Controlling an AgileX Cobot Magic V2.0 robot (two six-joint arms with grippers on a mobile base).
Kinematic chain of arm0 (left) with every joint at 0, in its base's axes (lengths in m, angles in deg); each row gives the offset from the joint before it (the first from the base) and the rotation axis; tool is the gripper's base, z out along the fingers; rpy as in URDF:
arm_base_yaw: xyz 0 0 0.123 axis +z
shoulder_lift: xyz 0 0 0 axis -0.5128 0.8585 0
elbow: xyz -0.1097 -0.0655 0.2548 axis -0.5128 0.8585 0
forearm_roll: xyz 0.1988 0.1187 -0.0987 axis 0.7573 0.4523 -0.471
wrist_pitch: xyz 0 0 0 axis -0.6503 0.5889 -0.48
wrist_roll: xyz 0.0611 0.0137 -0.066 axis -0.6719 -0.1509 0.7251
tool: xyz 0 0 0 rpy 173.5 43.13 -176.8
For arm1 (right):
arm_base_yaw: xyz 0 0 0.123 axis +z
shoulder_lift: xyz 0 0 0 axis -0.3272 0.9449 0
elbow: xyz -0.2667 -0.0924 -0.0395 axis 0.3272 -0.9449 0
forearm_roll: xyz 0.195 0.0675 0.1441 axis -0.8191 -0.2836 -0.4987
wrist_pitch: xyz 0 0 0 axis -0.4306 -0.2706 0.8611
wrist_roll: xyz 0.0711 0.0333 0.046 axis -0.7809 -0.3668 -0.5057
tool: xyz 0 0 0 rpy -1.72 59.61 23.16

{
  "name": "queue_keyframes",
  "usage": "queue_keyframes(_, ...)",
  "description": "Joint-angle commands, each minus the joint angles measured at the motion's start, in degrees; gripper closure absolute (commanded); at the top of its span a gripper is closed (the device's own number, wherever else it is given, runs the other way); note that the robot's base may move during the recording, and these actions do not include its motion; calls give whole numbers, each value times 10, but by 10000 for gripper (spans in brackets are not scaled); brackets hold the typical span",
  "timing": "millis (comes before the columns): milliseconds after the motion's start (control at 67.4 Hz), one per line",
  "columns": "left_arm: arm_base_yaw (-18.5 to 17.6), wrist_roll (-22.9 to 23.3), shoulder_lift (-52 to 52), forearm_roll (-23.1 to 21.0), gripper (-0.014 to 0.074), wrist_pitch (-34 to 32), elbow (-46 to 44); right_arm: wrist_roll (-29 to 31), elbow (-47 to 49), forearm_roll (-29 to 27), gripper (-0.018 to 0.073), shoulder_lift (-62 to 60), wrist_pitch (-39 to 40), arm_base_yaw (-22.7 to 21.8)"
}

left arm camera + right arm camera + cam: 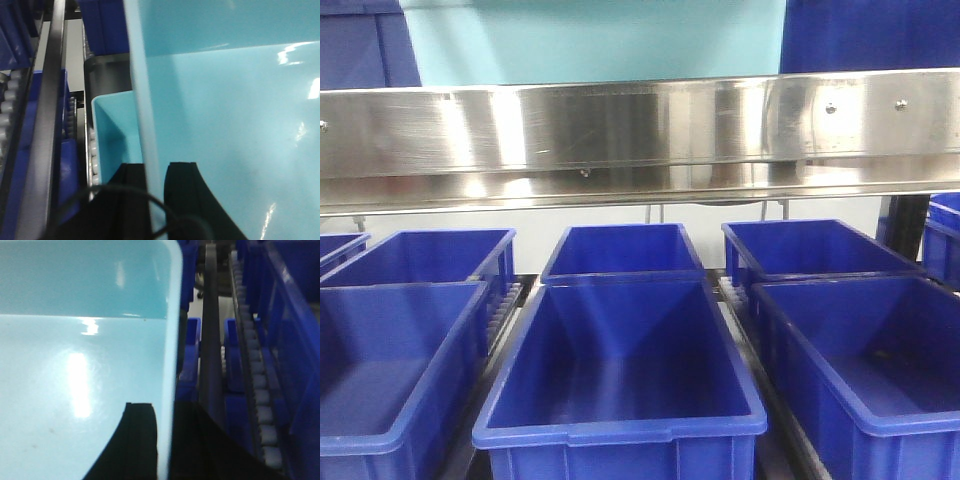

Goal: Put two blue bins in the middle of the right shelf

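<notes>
Both grippers hold one light blue bin (590, 40), which fills the top of the front view above the steel shelf rail. In the left wrist view my left gripper (156, 172) is shut on the bin's left wall (142, 100), with one black finger (132, 175) outside and one inside. In the right wrist view my right gripper (165, 412) is shut on the bin's right wall (170, 340) in the same way. The corner of a second light blue bin (112, 135) shows just below and to the left of the held one.
Several dark blue bins (620, 360) sit in rows on roller tracks below the steel rail (640, 130). Roller tracks (255, 390) and more dark blue bins (295, 330) run along the right. A black rail (47, 115) passes on the left.
</notes>
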Motion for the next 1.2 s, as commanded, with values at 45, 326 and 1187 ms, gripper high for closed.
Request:
queue_keyframes(45, -10, -5, -9, -36, 707, -27, -8, 5, 4, -15, 713, -7, 32, 4)
queue_keyframes(326, -10, -5, -18, -12, 707, -23, -8, 5, 4, -19, 713, -7, 50, 4)
queue_keyframes(1187, -10, -5, -35, 34, 707, -17, -8, 5, 4, -53, 713, -16, 47, 5)
